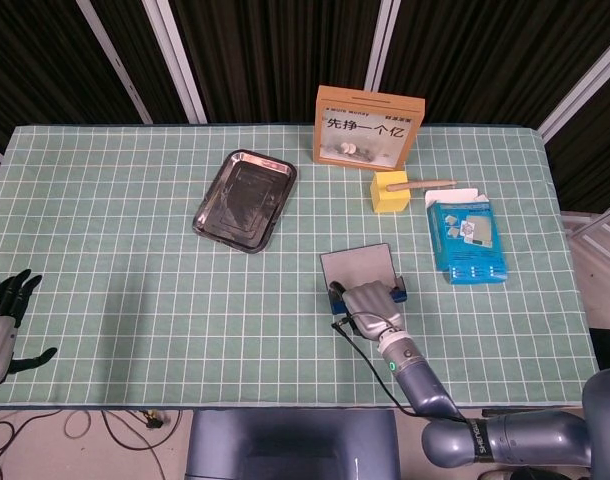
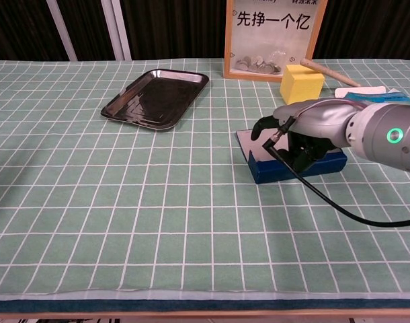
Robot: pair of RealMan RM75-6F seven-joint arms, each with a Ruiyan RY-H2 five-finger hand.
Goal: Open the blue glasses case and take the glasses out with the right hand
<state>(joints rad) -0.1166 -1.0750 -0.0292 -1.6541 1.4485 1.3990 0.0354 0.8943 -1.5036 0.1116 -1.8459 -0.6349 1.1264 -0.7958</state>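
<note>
While our right hand [image 1: 371, 305] works near the front middle of the green checked tablecloth [image 1: 115, 230], several other things sit around it: a dark metal tray [image 1: 245, 200] well to the back left, a framed sign [image 1: 369, 127] at the far edge, a yellow block [image 1: 390, 192] with a wooden stick [image 1: 432, 184] beside it, and a blue box [image 1: 467, 240] to the right. None of them lies between our hand and the blue glasses case [image 2: 267, 169]. That case lies open, its grey lid [image 1: 357, 266] flat behind it, and our right hand rests over its tray with fingers curled down into it. We cannot tell whether they hold the glasses, which the hand hides. A black cable [image 2: 326, 202] trails from the wrist. Our left hand [image 1: 3, 320] hangs at the left edge, fingers spread, partly cut off.
</note>
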